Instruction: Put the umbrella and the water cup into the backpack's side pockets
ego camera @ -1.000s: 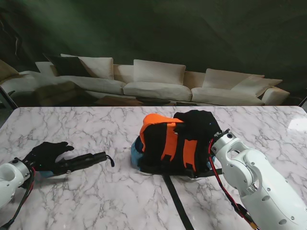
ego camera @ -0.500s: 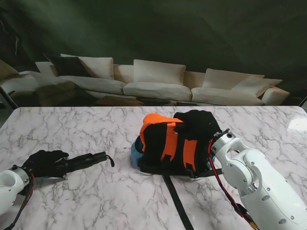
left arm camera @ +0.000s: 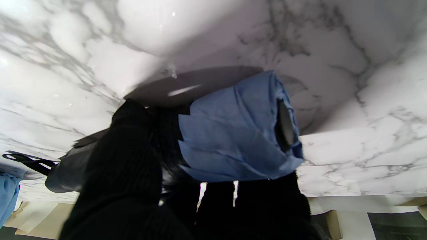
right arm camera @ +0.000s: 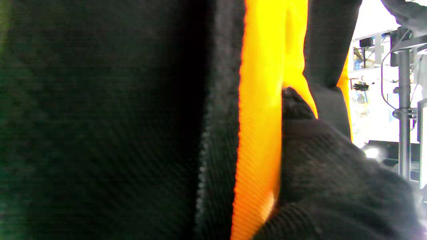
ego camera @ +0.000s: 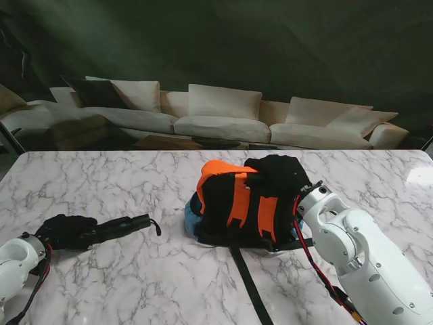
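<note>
The orange and black backpack [ego camera: 237, 203] lies at the table's middle, its black strap [ego camera: 250, 291] trailing toward me. My right hand [ego camera: 279, 172] rests on the backpack's far right top, its fingers [right arm camera: 333, 173] closed on the orange and black fabric [right arm camera: 260, 133]. At the near left, my left hand [ego camera: 64, 231] is wrapped around the folded umbrella [ego camera: 122, 226]. The umbrella's dark handle points toward the backpack. In the left wrist view the blue canopy [left arm camera: 240, 133] sticks out past my fingers [left arm camera: 126, 160]. A blue patch [ego camera: 191, 218] shows at the backpack's left side; I cannot tell whether it is the cup.
The marble table [ego camera: 135, 183] runs wide on both sides of the backpack. A white sofa [ego camera: 216, 122] stands beyond the far edge. My right forearm [ego camera: 358, 257] crosses the near right part of the table.
My left hand's fingers, spread one second ago, have curled down around the umbrella and the hand has drawn slightly nearer to me. The right hand and backpack have stayed put.
</note>
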